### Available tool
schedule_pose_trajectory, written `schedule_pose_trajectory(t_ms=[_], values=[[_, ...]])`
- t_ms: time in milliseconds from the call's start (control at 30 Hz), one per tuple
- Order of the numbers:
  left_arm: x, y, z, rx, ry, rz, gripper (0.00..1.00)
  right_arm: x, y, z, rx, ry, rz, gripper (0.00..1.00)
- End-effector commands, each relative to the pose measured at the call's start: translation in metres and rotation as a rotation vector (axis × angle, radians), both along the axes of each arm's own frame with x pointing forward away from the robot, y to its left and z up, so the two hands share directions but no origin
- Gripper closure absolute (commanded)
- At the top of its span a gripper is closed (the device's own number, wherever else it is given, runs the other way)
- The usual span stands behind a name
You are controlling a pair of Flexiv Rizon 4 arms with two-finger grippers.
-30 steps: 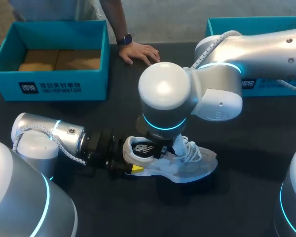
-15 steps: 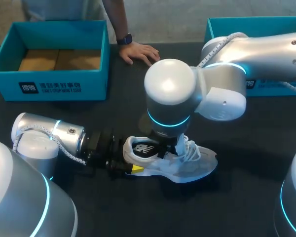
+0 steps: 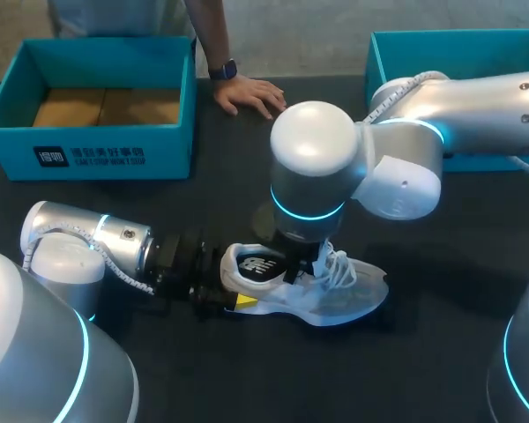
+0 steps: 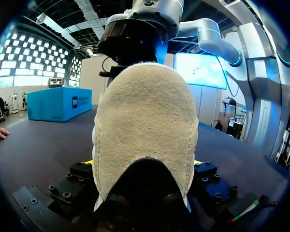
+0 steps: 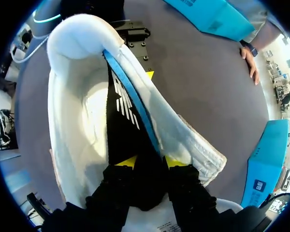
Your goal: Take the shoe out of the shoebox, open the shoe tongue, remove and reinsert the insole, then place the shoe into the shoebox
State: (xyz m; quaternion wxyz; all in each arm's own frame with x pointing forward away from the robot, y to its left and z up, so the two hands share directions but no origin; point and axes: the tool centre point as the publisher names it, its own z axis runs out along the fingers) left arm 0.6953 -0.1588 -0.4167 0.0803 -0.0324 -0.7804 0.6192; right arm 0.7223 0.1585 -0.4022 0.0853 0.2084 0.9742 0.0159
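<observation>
The right arm (image 3: pixel 476 97) covers the middle of the white mesh sneaker (image 3: pixel 344 295) on the dark surface (image 3: pixel 406 370), and the sneaker's beige heel (image 4: pixel 145 125), clenched in the left jaws, blocks nearly everything ahead of them. The right jaws pinch the black printed insole (image 5: pixel 123 111) inside the sneaker; beyond stand an open teal cardboard shoebox (image 3: pixel 97 154), a second teal box (image 3: pixel 458 53) and a person's resting hand (image 3: pixel 249 92).

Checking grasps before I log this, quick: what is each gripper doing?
Left gripper: shut on the shoe, at its heel.
Right gripper: shut on the insole, inside the shoe.
</observation>
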Motion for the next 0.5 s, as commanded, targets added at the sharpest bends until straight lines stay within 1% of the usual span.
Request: schedule_pose_trajectory(t_ms=[33, 233, 333, 433, 500], values=[[-0.001, 0.000, -0.002, 0.001, 0.000, 0.001, 1.00, 0.005, -0.002, -0.008, 0.012, -0.003, -0.005, 0.68], [-0.001, 0.000, -0.002, 0.001, 0.000, 0.001, 1.00, 0.004, -0.003, 0.003, 0.012, -0.050, -0.014, 0.66], [-0.001, 0.000, -0.002, 0.001, 0.000, 0.001, 1.00, 0.005, -0.001, 0.005, 0.010, -0.059, -0.014, 0.64], [-0.001, 0.000, -0.002, 0.001, 0.000, 0.001, 1.00, 0.008, 0.000, 0.000, 0.013, -0.052, -0.008, 0.62], [-0.001, 0.000, -0.002, 0.001, 0.000, 0.001, 1.00, 0.011, 0.001, -0.007, 0.024, -0.033, -0.001, 0.62]])
